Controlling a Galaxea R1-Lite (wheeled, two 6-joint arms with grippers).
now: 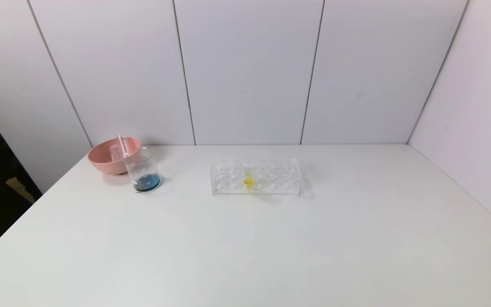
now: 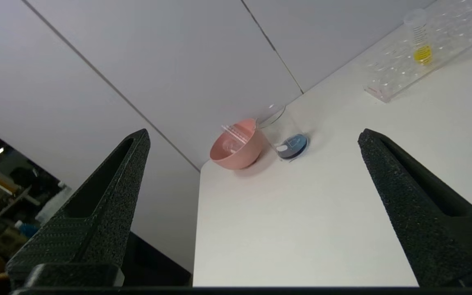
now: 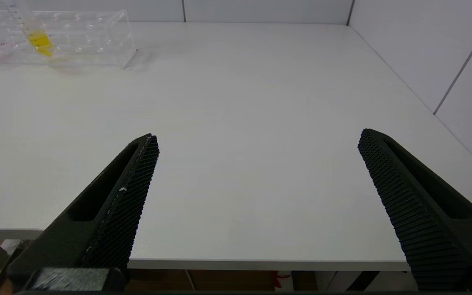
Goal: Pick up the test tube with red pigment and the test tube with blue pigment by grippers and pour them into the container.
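The left end effector (image 2: pixel 253 137) hangs with its fingers spread wide, holding nothing, off the near left edge of the surface (image 1: pixel 245 247). Well ahead of it stands the container (image 2: pixel 287 137), dark blue liquid pooled at its bottom, just beside a pink bowl (image 2: pixel 238 148) with clear empty tubes resting in it. The right end effector (image 3: pixel 258 137) is likewise wide and empty at the near edge, well apart from the clear rack (image 3: pixel 76 39) with its yellow-liquid tube (image 3: pixel 39 41).

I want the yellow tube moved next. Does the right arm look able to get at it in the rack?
Probably yes. The right pincer is open, and bare table lies between it and the yellow tube, upright in the rack.
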